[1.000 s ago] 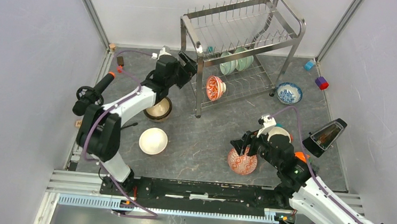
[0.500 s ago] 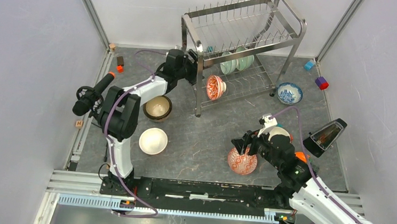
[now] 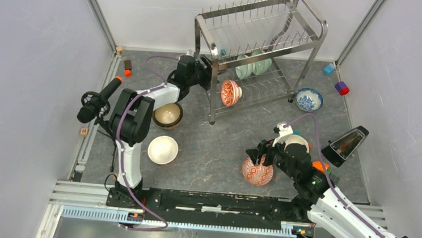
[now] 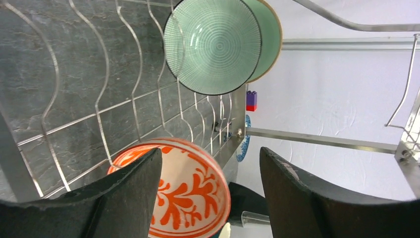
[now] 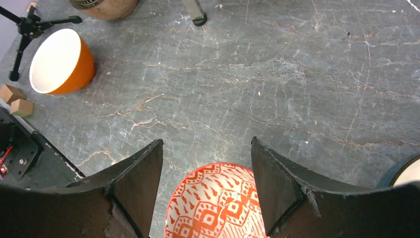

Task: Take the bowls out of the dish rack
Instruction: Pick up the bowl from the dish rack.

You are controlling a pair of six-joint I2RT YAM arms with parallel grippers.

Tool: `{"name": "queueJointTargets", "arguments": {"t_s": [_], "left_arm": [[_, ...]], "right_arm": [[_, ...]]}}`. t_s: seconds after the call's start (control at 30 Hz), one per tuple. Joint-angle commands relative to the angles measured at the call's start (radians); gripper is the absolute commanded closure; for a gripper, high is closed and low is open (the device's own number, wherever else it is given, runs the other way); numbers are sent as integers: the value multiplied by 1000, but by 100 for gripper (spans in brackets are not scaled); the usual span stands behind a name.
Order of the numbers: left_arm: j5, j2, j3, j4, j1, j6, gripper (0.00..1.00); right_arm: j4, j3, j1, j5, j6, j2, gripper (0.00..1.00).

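Note:
The dish rack (image 3: 318,16) stands at the back. On its lower tier are two pale green bowls (image 3: 244,70) (image 4: 213,47) and a red-orange bowl (image 3: 230,93) (image 4: 190,191) on edge. My left gripper (image 3: 207,76) (image 4: 210,151) reaches in under the upper tier, open, its jaws still short of that red-orange bowl. My right gripper (image 3: 255,155) (image 5: 207,141) hangs open over a red-orange patterned bowl (image 3: 257,171) (image 5: 218,203) on the table.
On the table sit a dark brown bowl (image 3: 167,115), a white bowl (image 3: 162,149) (image 5: 59,62), a blue-and-white bowl (image 3: 308,99) and another bowl (image 3: 297,141) beside the right arm. Coloured blocks (image 3: 342,88) lie at the back right. A small tripod (image 3: 97,100) stands at the left.
The left arm moved a little further into the rack's lower tier, towards the red-orange bowl, its jaws narrowing. The rack shifted slightly right. The right arm barely moved.

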Motion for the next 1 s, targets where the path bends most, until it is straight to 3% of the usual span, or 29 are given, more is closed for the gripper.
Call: {"name": "queueJointTargets", "arguments": {"t_s": [0.0, 0.2, 0.57, 0.97], "left_arm": [[37, -60, -123, 176, -61, 12, 22], [10, -113, -198, 276, -87, 52, 19], [2, -60, -102, 234, -102, 118, 16], [26, 8, -30, 152, -106, 210, 39]], "right_arm": [[50, -24, -3, 16, -18, 4, 29], [47, -28, -3, 22, -37, 1, 29], [16, -33, -3, 29, -43, -45, 29], [-3, -32, -3, 51, -48, -52, 29]]}}
